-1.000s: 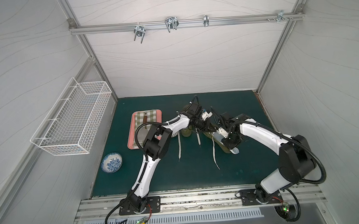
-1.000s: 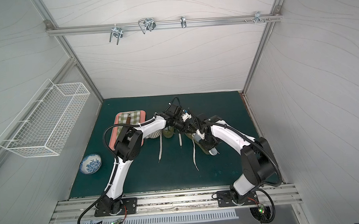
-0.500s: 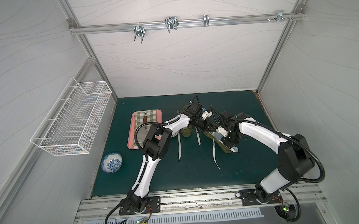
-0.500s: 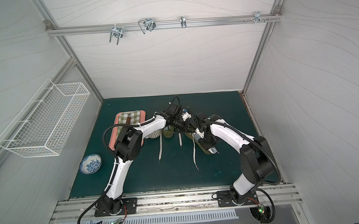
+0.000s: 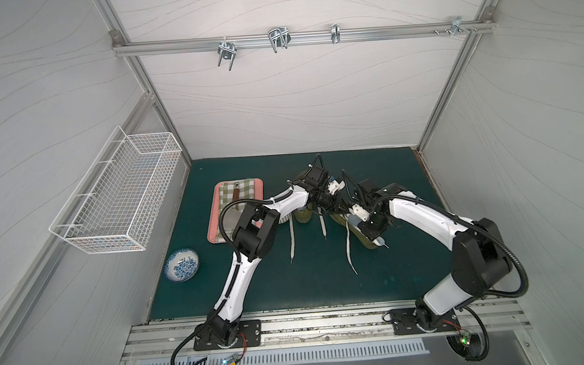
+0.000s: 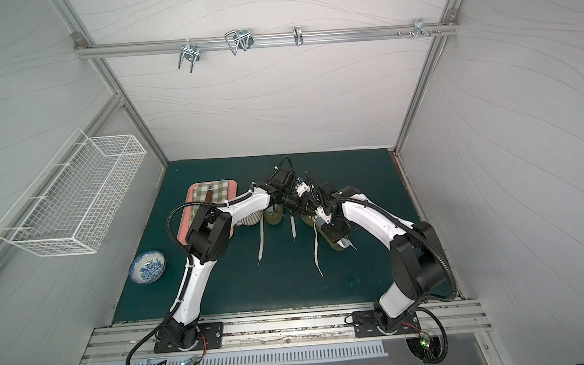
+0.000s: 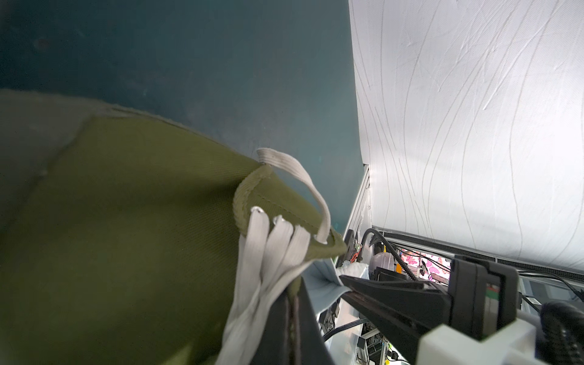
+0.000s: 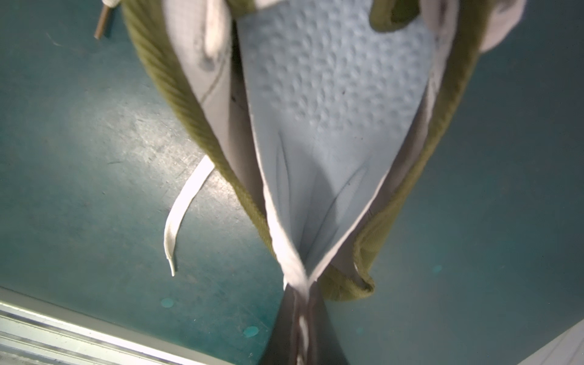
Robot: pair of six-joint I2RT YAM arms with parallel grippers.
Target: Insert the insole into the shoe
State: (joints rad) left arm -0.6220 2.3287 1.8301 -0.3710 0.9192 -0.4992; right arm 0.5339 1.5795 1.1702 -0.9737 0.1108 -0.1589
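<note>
Green desk (image 5: 290, 287), centre frame: right tool (image 8: 300, 294), wider a second ago, now pinches the insole (image 8: 331, 110) heel; left tool (image 7: 292, 303) seemingly clamps the shoe (image 7: 126, 221) tongue, unchanged.

Both top views look steeply down from high at six o'clock toward twelve, covering the whole mat (image 5: 307, 286). Each wrist view is very close: left beside the shoe (image 7: 126, 221), right above its opening; both share shoe and mat.

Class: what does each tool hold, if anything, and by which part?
Left tool pinches the shoe at its laced upper edge, laces included. Right tool pinches the insole by its creased heel end.
</note>
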